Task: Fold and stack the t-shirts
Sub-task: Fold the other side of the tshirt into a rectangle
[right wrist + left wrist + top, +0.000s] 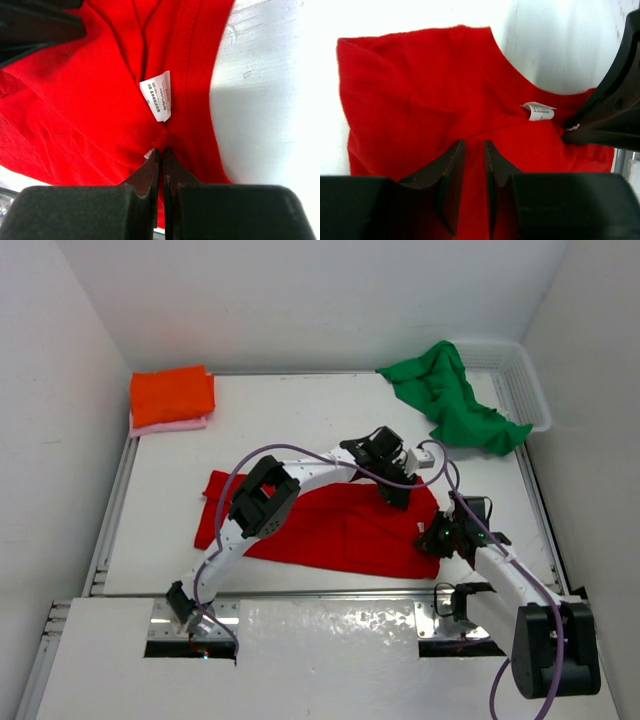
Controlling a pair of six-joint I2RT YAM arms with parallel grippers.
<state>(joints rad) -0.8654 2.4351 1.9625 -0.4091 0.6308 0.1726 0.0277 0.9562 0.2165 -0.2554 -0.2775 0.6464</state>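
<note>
Tabletop (300, 410) bearing red t-shirt (330, 525), spread at centre frame. Closed jaws of right gripper (161, 150) pinch its neckline beside the white label (157, 95). Nearby, left gripper (473, 145) rests on the cloth, jaws narrowly apart (whether they pinch fabric cannot be told). At upper right, green t-shirt (450, 400) lies over the left end of white mesh basket (525, 390), spilling onto the table. At upper left, folded orange t-shirt (172, 395) lies atop pink t-shirt (170, 426).

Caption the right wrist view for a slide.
The right gripper, shut on the red t-shirt near its white label.
</note>
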